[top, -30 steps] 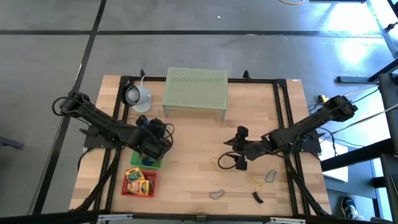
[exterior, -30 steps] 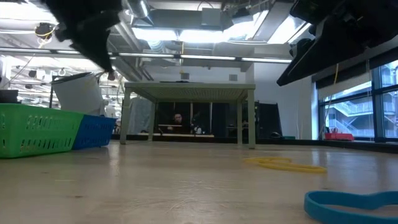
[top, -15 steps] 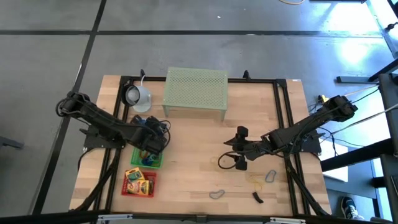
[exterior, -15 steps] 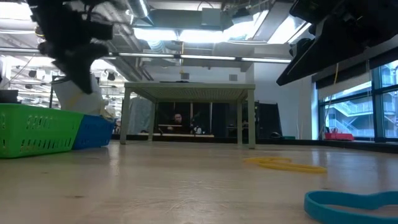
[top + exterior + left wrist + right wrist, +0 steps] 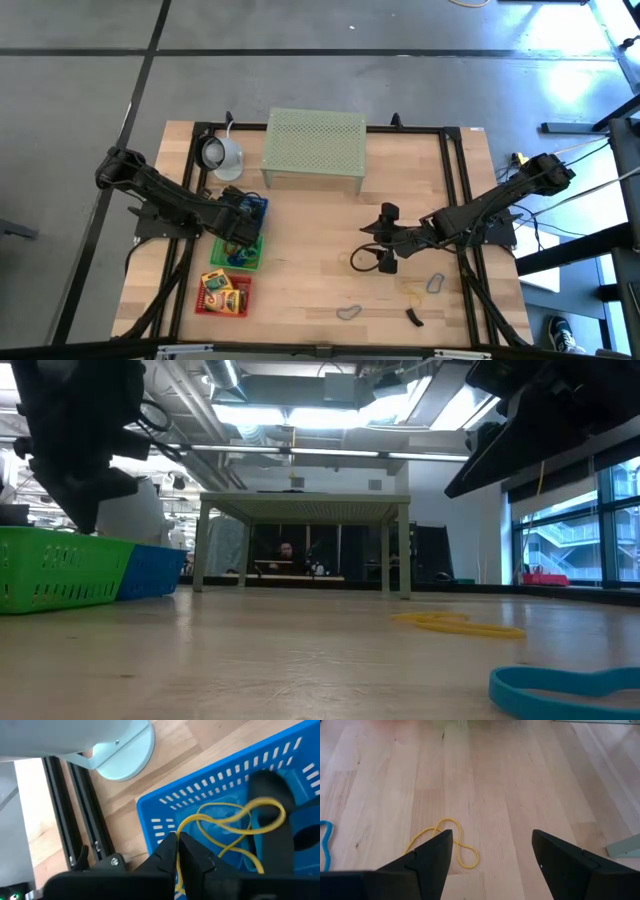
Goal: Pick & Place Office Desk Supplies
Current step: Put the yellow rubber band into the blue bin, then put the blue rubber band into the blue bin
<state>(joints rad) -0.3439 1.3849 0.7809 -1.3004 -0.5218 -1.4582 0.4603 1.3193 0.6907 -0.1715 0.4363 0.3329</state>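
Note:
My left gripper (image 5: 243, 213) hangs low over a blue basket (image 5: 165, 805), shut on a yellow loop (image 5: 235, 822). A black thing (image 5: 272, 815) lies in that basket. Next to it stand a green basket (image 5: 238, 256) and a red basket (image 5: 224, 296) with yellow printed boxes. My right gripper (image 5: 378, 240) stands open above the bare table right of the middle. Below it another yellow loop (image 5: 445, 842) and a blue loop (image 5: 325, 845) lie flat on the wood. My left gripper pinches one end of the yellow loop (image 5: 176, 831) between its two fingertips. The fingers slant downward from above the basket. The rest of the loop spreads slack beyond the fingertips over the inside of the blue basket; whether it rests on the basket's floor does not show.
A pale green mesh stand (image 5: 314, 148) stands at the far middle, a white round lamp-like object (image 5: 222, 155) at the far left. A grey loop (image 5: 348, 312), a black clip (image 5: 414, 318) and a bluish loop (image 5: 436, 284) lie near the front right.
My left gripper has sunk and drawn back toward the table's far left, from over the green basket to over the blue one, tipping more steeply downward. The right arm has kept still.

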